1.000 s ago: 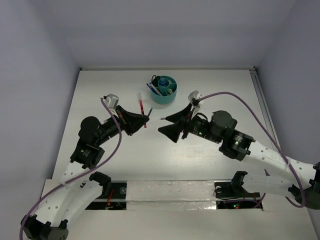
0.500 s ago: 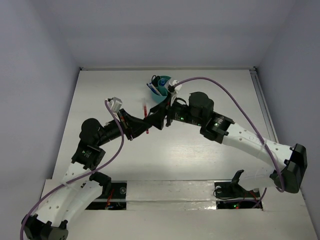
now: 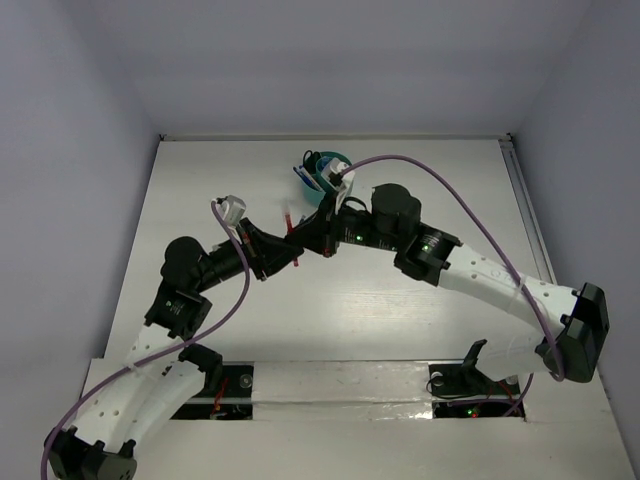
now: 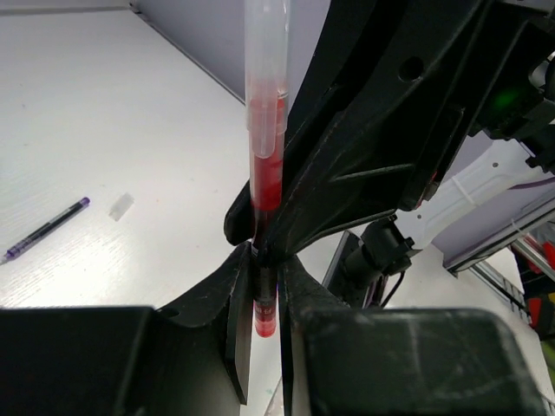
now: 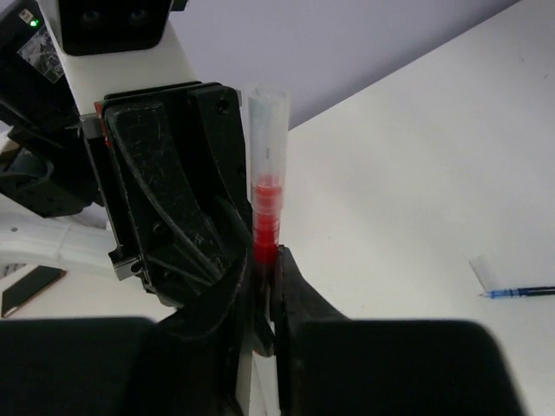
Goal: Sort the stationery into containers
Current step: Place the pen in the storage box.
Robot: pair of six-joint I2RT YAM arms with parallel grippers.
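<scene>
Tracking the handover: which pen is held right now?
The red pen, gripped by the left gripper and right gripper; the blue pen lies on the table.

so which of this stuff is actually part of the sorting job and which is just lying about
job: red pen, teal cup, loose blue pen, pale bit
just there: purple cables, table rail

Left tool clamped on the lower end of an upright red pen. Right tool grips the same pen just above. On the worktop, left: dark pen, pale bit nearby.
</scene>
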